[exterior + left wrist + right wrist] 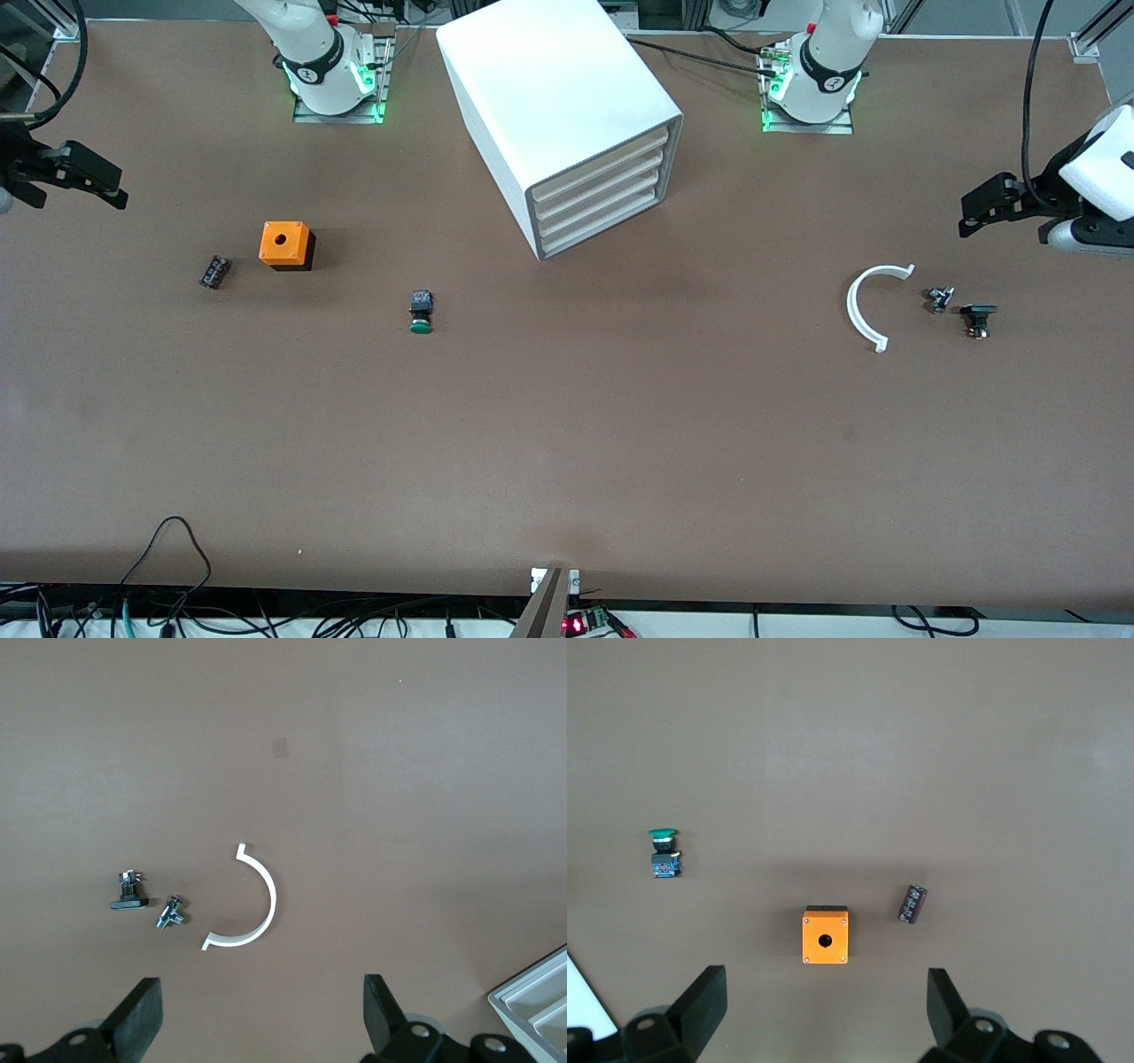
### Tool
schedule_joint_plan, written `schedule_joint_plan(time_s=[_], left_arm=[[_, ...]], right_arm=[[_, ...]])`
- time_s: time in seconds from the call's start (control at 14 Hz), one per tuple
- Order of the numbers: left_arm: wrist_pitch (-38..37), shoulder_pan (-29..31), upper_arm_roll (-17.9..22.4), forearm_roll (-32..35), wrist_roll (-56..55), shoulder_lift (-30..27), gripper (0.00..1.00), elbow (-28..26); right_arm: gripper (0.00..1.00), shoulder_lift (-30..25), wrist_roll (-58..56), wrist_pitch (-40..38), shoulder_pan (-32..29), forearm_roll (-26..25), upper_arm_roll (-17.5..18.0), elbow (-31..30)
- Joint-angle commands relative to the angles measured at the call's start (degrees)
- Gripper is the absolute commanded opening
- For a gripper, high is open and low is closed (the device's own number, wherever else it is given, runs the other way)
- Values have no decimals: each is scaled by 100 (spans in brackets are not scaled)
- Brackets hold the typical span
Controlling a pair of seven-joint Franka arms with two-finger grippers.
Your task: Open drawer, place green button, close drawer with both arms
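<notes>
The white cabinet [567,97] stands between the arm bases, its four cream-fronted drawers [602,202] all shut. A corner of it shows in the left wrist view [536,1010]. The button [421,312], green cap and black body, lies on its side on the table, nearer the front camera than the cabinet; it also shows in the right wrist view [663,853]. My right gripper [97,184] is open and empty, up at the right arm's end of the table. My left gripper [979,213] is open and empty, up at the left arm's end.
An orange cube with a hole [285,245] and a small black part [214,271] lie toward the right arm's end. A white curved strip [864,306] and two small dark parts [939,299] [977,319] lie toward the left arm's end.
</notes>
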Motion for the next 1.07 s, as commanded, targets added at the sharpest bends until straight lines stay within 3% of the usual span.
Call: schedule_joint_plan(time_s=[0.0,0.57,0.86,1.0], left_arm=[[-118,23,-35,64,105,96,100,205],[145,-310,-70,-120,149,482,100,100],[322,-328,-220,-366,158,1176,100,-94],[270,-302,-228,-820,166,1492,100,-208]], right_arm=[[100,106,-46,-82,22,71,3,77],[100,772,15,40,196,124,12,42],[100,1186,543,418,549,124,12,33],[100,1414,569,515,742,124,12,42]])
